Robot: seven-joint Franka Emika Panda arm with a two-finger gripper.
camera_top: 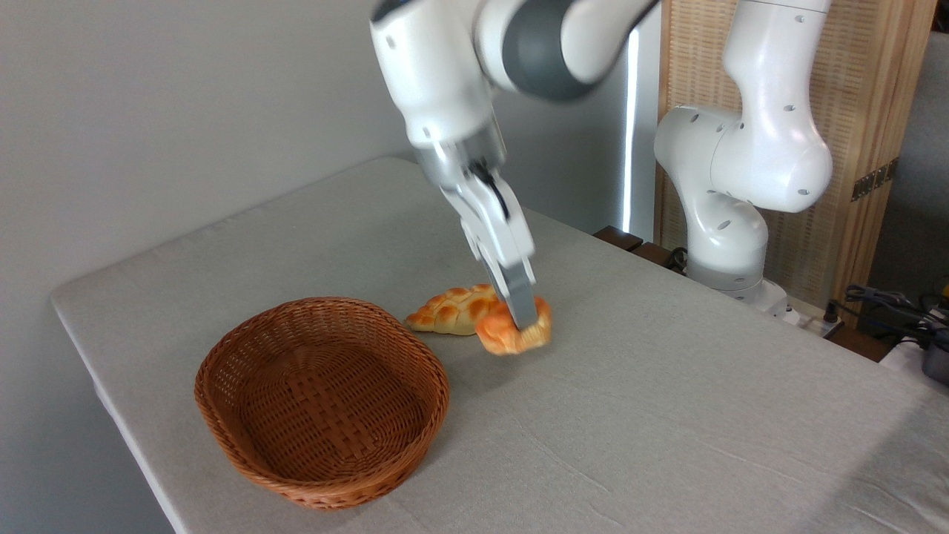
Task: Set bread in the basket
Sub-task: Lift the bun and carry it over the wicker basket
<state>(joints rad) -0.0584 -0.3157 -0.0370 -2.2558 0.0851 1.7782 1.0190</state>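
The bread (497, 335) is a small orange-golden bun near the middle of the table, tipped so its paler base faces right. My gripper (523, 317) comes down on it at a slant from the upper left and is shut on it. One grey finger (519, 297) crosses the bun's front, and the other finger is hidden behind it. Whether the bun rests on the cloth or hangs just above it is unclear. The oval brown wicker basket (222, 348) stands empty to the lower left, about a hand's width from the bun.
A longer braided golden loaf (447, 309) lies just left of and behind the bun, touching or nearly touching it. The grey cloth table (667, 415) ends at the left and front edges close to the basket. The arm's white base (730, 245) stands at the back right.
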